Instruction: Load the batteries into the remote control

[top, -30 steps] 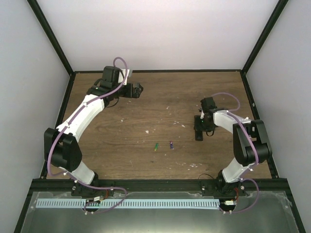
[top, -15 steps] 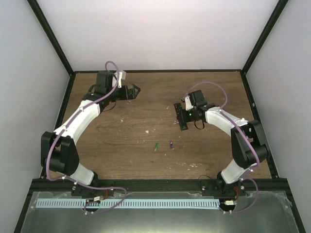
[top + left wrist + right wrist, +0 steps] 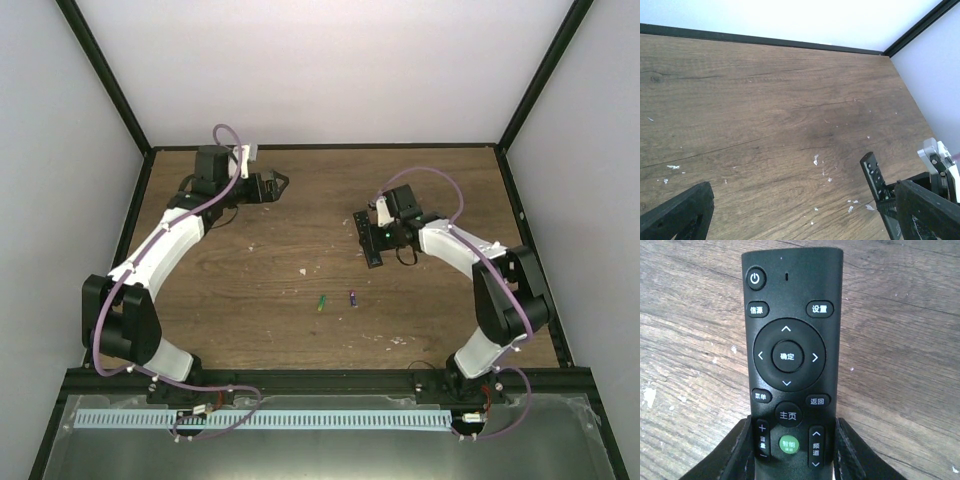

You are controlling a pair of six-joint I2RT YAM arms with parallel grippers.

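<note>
The remote control (image 3: pixel 790 355) is a slim black bar, its buttons facing the right wrist camera. My right gripper (image 3: pixel 795 455) is shut on its middle, one finger on each long side. From above, the remote control (image 3: pixel 368 238) sits right of the table's centre, with my right gripper (image 3: pixel 385 236) to the right of it. The batteries lie nearer the front: a green one (image 3: pixel 321 303) and a purple one (image 3: pixel 353 298), close together. My left gripper (image 3: pixel 280 183) is at the back left, open and holding nothing, well away from them. In the left wrist view the remote control (image 3: pixel 874 175) shows at the lower right.
Small white flecks (image 3: pixel 303 271) are scattered over the wooden table (image 3: pixel 250 260). A black frame (image 3: pixel 320 146) and white walls close in the back and sides. The arm bases stand on the rail (image 3: pixel 320 378) at the near edge.
My right arm has carried the remote leftward and slightly toward the back. The left gripper has stayed nearly in place. The batteries have not moved.
</note>
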